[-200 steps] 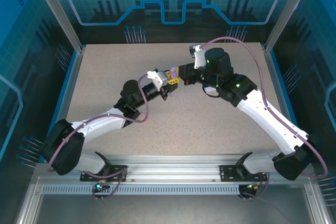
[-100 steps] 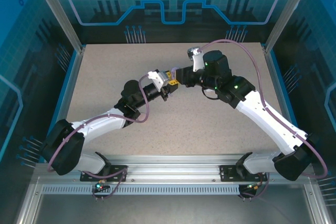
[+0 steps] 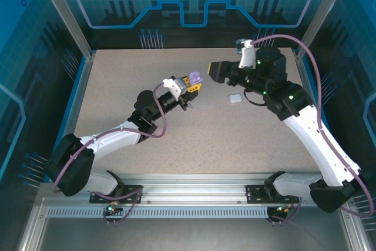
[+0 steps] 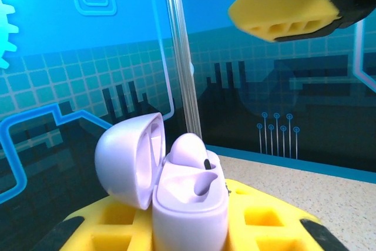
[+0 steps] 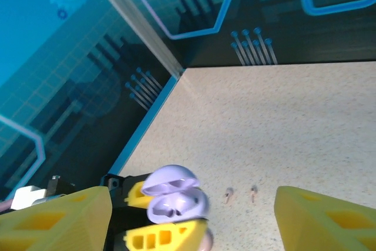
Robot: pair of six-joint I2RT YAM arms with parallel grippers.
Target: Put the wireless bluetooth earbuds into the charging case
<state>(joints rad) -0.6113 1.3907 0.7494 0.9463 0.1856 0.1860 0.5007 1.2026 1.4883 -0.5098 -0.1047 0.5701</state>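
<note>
My left gripper (image 3: pixel 194 82) is shut on an open purple charging case (image 3: pixel 196 77), held up above the table. In the left wrist view the case (image 4: pixel 191 204) stands between the yellow fingers (image 4: pixel 264 224), its lid (image 4: pixel 126 157) swung left, and a purple earbud (image 4: pixel 189 146) sits in it. My right gripper (image 3: pixel 213 70) hangs open just right of the case, nothing between its fingers. The right wrist view looks down on the case (image 5: pixel 176 199) between the wide-apart fingers (image 5: pixel 56 221), with two tiny earbuds (image 5: pixel 228 194) lying on the table beyond it.
A small white case (image 3: pixel 234 99) lies shut on the speckled table (image 3: pixel 129 98), under the right arm. Glass walls and metal posts (image 3: pixel 73 24) ring the table.
My right gripper has opened and drawn back to the right, away from the purple case. The white case it had covered now shows. The left arm has stayed put.
</note>
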